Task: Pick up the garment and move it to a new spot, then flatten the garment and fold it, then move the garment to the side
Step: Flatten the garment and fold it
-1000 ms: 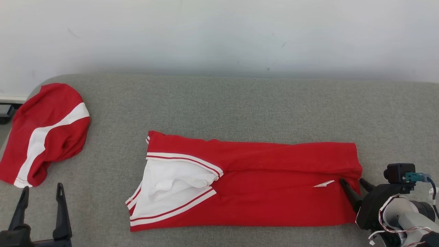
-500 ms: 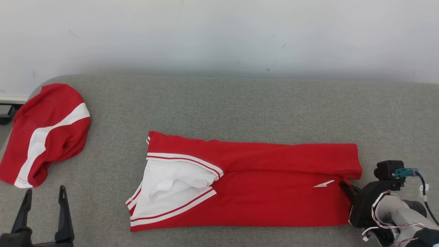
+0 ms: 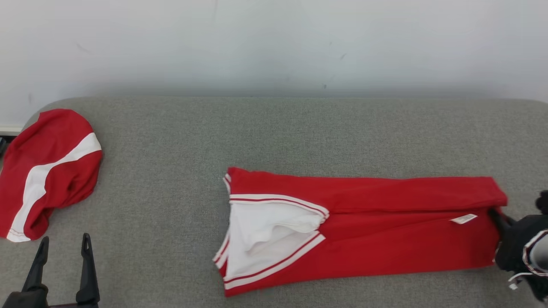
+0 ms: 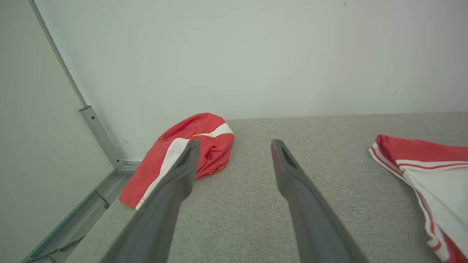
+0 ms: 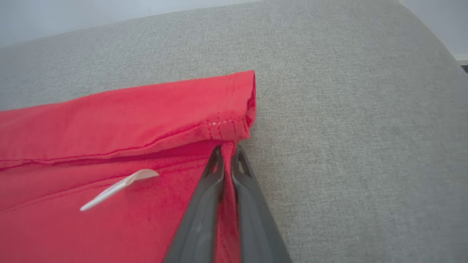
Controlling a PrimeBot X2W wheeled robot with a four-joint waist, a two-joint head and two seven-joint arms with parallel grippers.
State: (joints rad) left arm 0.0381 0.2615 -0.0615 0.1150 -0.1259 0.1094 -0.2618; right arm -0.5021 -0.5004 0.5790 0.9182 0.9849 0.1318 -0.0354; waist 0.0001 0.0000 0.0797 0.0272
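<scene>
Pinching the right end of the red garment [image 3: 385,239], the right gripper [image 5: 227,153] has its two dark fingers pressed together on a fold of the cloth; in the head view it sits at the lower right edge of the frame. Just left of the grip, a small white label [image 5: 117,186] sticks up from the fabric. At the lower left of the head view the left gripper [image 3: 65,239] hangs over the bare grey padded surface [image 3: 171,149], fingers spread wide with nothing between them.

The garment lies folded into a long band across the lower centre and right of the head view. Its white lining and white-striped trim show at the left end, and the upper layer is folded down over the lower one along its length. Farther back, at the left edge of the frame, a second red and white cloth [image 3: 47,171] lies bunched at the rounded corner of the surface, well apart from the garment. Behind everything stands a plain pale wall [image 3: 274,42].
</scene>
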